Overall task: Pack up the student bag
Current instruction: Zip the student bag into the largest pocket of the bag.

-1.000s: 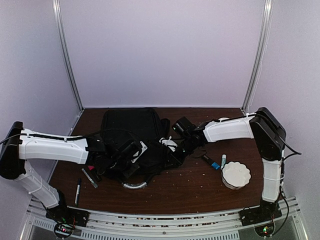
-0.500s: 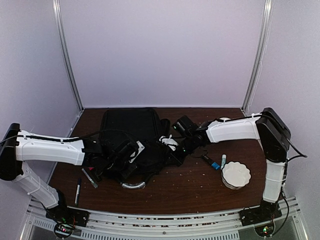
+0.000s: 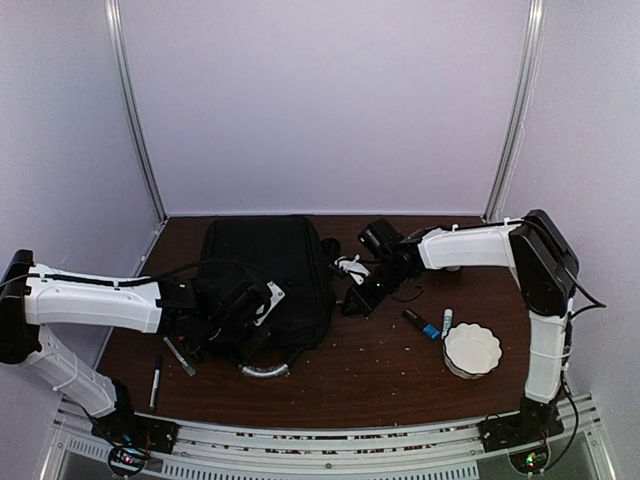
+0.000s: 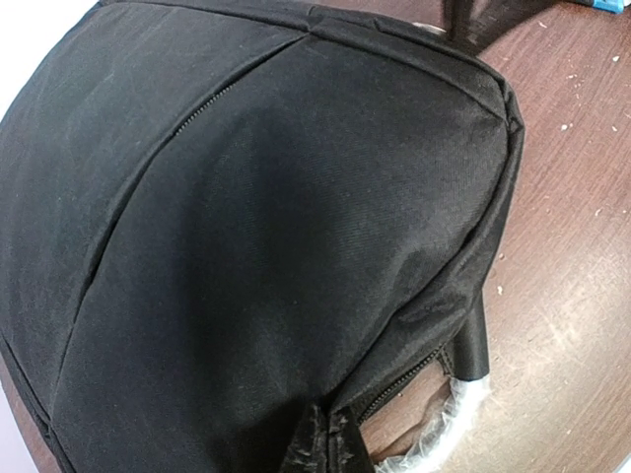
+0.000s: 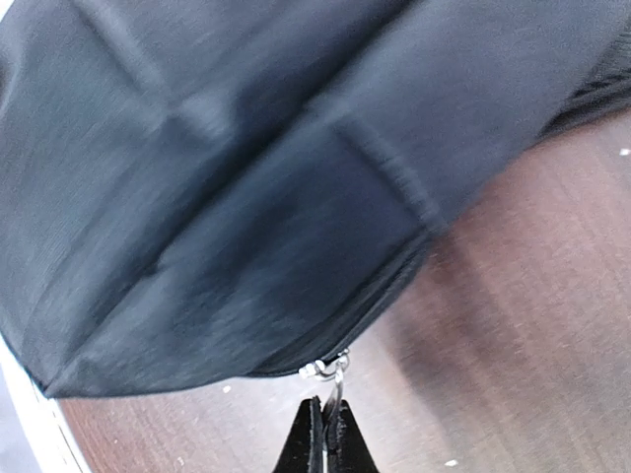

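Top view: the backpack point(image 3: 265, 270) lies flat on the brown wood-grain table point(image 3: 380, 372), left of centre, between the two arms. It is a rounded rectangle of matt black woven cloth, soft and slightly domed. In the left wrist view we see its fine weave, stitched seams and a thin zipper line point(image 4: 212, 99) running diagonally across the panel. At the near end a curved handle point(image 4: 452, 422) sticks out, silvery and crinkled like a plastic wrap, joined to the bag by a flat black strap. The left gripper point(image 4: 320, 448) sits at that same edge; its dark tips stand together with no gap, touching the cloth beside a zipper track. We cannot tell whether cloth is caught between them. The right gripper point(image 5: 325, 436) is at the bag's right side, its two narrow black tips pinched tight on a small shiny metal zipper pull point(image 5: 333, 379) hanging from the bag's lower seam; this view is blurred, so the cloth reads as smooth grey-black folds. The table surface is speckled with pale crumbs. Right of the bag, well apart from it, sits a white dish point(image 3: 472, 348) with a scalloped rim, with a slim blue-and-white pen point(image 3: 447, 321) and a dark marker point(image 3: 421, 324) just beside it. Near the bag's left corner lie a grey marker point(image 3: 180, 355) and a black pen point(image 3: 156, 381).
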Robot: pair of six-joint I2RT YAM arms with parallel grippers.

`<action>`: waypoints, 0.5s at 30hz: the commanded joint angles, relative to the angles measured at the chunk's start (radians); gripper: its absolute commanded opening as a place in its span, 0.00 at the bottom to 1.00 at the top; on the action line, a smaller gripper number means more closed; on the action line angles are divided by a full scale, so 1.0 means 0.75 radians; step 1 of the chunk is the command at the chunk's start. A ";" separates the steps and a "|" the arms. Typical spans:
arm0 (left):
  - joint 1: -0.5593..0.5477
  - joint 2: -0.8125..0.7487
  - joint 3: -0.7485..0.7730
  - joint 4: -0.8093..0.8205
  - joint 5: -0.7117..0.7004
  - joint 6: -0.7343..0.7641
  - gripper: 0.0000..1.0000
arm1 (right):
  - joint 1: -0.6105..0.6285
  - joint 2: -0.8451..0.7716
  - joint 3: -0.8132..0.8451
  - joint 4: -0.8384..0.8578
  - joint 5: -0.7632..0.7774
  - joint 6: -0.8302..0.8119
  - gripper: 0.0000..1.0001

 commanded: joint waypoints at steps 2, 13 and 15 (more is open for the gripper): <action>0.016 -0.033 -0.014 -0.044 -0.035 -0.006 0.00 | -0.060 0.052 0.076 -0.046 0.073 0.067 0.00; 0.016 0.032 0.038 0.023 0.046 0.031 0.00 | -0.098 0.041 0.073 -0.035 0.077 0.071 0.03; 0.015 0.044 0.047 0.039 0.074 0.042 0.00 | -0.113 0.024 0.065 -0.022 0.077 0.074 0.04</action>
